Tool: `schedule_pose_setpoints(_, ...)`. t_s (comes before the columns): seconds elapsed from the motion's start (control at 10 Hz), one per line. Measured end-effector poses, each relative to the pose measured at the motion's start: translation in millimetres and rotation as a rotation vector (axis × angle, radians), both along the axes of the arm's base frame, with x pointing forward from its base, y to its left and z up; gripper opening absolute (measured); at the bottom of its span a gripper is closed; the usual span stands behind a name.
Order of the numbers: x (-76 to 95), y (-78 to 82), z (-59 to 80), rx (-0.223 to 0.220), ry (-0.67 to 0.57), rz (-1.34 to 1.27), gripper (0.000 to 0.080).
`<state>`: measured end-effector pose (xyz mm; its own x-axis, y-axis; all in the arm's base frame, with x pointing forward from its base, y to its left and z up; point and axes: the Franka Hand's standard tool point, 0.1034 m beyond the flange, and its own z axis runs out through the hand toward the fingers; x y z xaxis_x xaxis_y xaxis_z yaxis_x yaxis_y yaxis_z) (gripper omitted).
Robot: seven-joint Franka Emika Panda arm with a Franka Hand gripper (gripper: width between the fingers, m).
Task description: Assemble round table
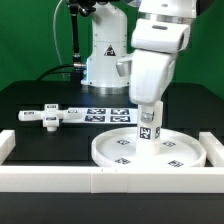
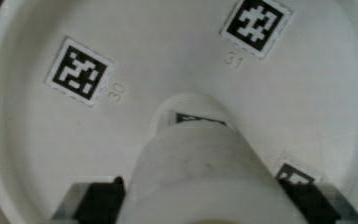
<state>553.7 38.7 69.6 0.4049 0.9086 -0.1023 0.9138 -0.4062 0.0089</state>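
Observation:
The large round rimmed disc (image 1: 150, 150) lies flat on the black table near the front, with tags on its face. My gripper (image 1: 148, 122) is shut on the short cylindrical post (image 1: 148, 131) and holds it upright over the disc's middle; whether its lower end touches the disc I cannot tell. In the wrist view the post (image 2: 202, 150) runs between my two black fingers (image 2: 101, 200), with the disc (image 2: 140, 50) and its tags behind it. The flat cross-shaped base piece (image 1: 57, 116) lies on the table at the exterior view's left.
The marker board (image 1: 108, 114) lies flat behind the disc. A long white border rail (image 1: 60, 180) runs along the front edge, with short ends at both sides. The arm's white base (image 1: 103, 55) stands at the back.

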Motion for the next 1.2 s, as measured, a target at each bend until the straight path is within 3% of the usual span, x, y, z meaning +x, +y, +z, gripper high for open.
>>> schedule_pose_setpoints(0.5,-0.6,1.9,1.5,0.005,-0.039,-0.323,0.0407)
schedule_pose_setpoints(0.9,-4.1,1.7,-0.4,0.035,-0.014,-0.838,0.0407)
schedule_pose_setpoints(1.2,-4.3,1.8,-0.5,0.032,-0.018,-0.917,0.0412)
